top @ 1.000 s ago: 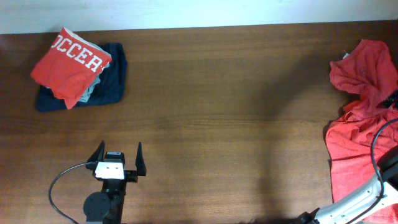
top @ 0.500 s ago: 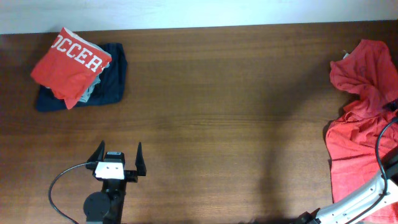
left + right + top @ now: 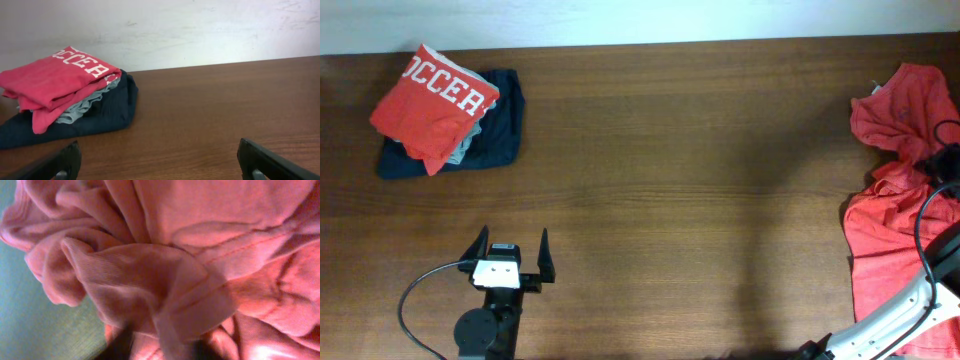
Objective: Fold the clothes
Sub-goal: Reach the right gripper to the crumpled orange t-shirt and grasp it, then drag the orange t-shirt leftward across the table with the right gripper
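Here, at the far left of the table [image 3: 680, 180], near the back edge, a stack of clothing. On top lies a folded red shirt [image 3: 435, 100], white block letters reading "OCCER" facing up. Under it a pale blue-grey garment [image 3: 82, 107] shows as a thin layer. At the bottom is a dark navy folded garment [image 3: 500, 135], sticking out to the right and toward the front. In front of the stack but well apart from it, close to the front edge, sits the left gripper [image 3: 512, 240]. Its jaws are spread wide over bare wood and point toward the white wall [image 3: 200, 30]. A black cable [image 3: 420, 300] loops out from its arm. In the left wrist view both fingers [image 3: 62, 159] sit in the lower corners, with the stack ahead and to the left. Mid-table is brown wood grain. At the right edge lies the crumpled coral-red T-shirt [image 3: 905, 105], bunched into a lump toward the back. Toward the front it spreads flatter and runs out of frame; no lettering is visible on it. The right arm [image 3: 890, 325], a white link, rises from the lower right corner over the cloth. The right wrist view is filled with pinkish-red folds. The right gripper [image 3: 160, 349] shows only as two dark, blurred shapes at the bottom edge, with a ridge of the shirt standing between them. I cannot tell whether the jaws actually pinch that ridge.
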`<action>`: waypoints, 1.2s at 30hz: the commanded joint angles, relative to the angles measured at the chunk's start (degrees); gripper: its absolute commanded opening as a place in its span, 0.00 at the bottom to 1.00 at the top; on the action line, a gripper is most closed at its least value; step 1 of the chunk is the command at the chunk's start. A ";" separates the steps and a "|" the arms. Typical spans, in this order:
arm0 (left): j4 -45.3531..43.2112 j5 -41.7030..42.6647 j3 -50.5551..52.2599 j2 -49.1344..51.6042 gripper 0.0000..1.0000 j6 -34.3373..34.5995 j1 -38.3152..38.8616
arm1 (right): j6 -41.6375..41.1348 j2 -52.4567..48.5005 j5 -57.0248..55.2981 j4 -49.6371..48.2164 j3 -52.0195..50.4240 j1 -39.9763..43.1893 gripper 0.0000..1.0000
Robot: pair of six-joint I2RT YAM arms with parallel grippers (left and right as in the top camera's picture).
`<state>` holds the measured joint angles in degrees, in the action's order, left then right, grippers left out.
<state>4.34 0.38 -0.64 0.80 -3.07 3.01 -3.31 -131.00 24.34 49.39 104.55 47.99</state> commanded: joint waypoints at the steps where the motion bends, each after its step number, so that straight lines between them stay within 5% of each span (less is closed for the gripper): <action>1: 0.42 -0.22 0.13 -0.35 0.99 -0.92 0.22 | -0.13 0.00 0.52 -0.20 -0.42 -0.39 0.05; 19: 0.44 -0.22 0.11 -0.35 0.99 -0.90 0.22 | 0.02 6.95 0.76 4.66 5.60 -5.18 0.04; 36: 0.42 -0.22 0.11 -0.35 0.99 -0.92 0.22 | -0.24 8.57 0.26 5.53 6.60 -41.75 0.04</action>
<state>4.34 0.38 -0.64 0.80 -3.07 3.01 -3.25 -121.93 24.32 55.33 111.42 13.52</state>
